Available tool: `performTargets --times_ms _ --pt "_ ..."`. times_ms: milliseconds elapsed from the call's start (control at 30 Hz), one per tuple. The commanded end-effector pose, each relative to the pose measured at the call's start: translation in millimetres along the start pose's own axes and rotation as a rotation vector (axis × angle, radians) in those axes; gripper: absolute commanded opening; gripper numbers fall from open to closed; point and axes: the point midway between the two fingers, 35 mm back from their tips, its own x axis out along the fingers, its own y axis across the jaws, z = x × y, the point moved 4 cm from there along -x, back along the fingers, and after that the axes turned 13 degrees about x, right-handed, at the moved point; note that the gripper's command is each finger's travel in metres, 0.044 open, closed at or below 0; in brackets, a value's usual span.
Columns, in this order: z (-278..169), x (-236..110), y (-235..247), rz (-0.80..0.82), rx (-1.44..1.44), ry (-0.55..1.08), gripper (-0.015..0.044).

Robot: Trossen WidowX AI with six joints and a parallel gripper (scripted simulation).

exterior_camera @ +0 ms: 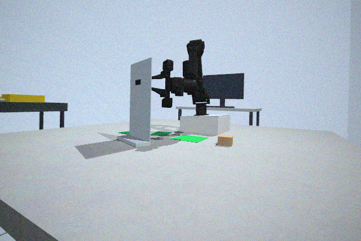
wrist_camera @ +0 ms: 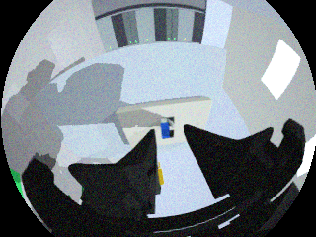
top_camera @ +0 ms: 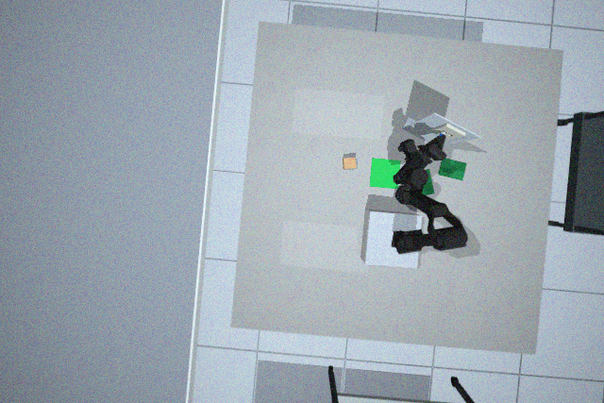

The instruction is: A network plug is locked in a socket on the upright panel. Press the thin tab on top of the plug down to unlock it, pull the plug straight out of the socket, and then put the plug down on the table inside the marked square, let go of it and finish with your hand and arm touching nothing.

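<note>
In the wrist view, the two dark fingers of the hand (wrist_camera: 173, 144) fill the lower half of the picture, and a gap is kept between them. The hand is partly open, and nothing is held in it. Through that gap the blue plug (wrist_camera: 166, 129) is seen ahead, seated in its socket on a pale plate of the upright panel (wrist_camera: 192, 66). The plug lies just beyond the fingertips; whether it is touched cannot be told from this view.

From the exterior view, taken from behind the panel, the bare bench (exterior_camera: 186, 191) occupies the foreground. Further in, a small tan block (exterior_camera: 225, 140) rests on the bench, well apart from the arm. Beside it, bright green patches (exterior_camera: 189, 138) are laid flat on the bench, near the foot of the panel (exterior_camera: 140, 99). The panel stands upright on a flat base, and a small dark slot is seen high on its back face. Beyond the panel, the hand (exterior_camera: 154, 83) is held level, one finger above the other, with the tips right at the panel's far face. The arm (exterior_camera: 192, 71) rises from a white pedestal (exterior_camera: 203, 124) behind the green patches.

In the top view, the arm (top_camera: 419, 184) is stretched from the pedestal (top_camera: 380, 237) across the green patches (top_camera: 383, 173) to the panel (top_camera: 448, 127), where the hand hides the plug. The tan block (top_camera: 349, 161) lies to the side.

Farthest off, a dark monitor (exterior_camera: 224, 86) on a separate table and a yellow box (exterior_camera: 23, 97) on another are seen.
</note>
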Motion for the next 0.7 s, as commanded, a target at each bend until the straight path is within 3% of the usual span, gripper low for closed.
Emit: performTargets --times_ms 0,100,167,667 --pt "1.5 6.4 2.8 0.006 -0.002 -0.003 0.0156" --pt "1.8 8.6 2.9 0.006 -0.002 -0.003 0.0156" --pt "1.8 8.6 2.9 0.006 -0.002 -0.003 0.0104" --pt "1.8 8.6 2.9 0.006 -0.002 -0.003 0.0004"
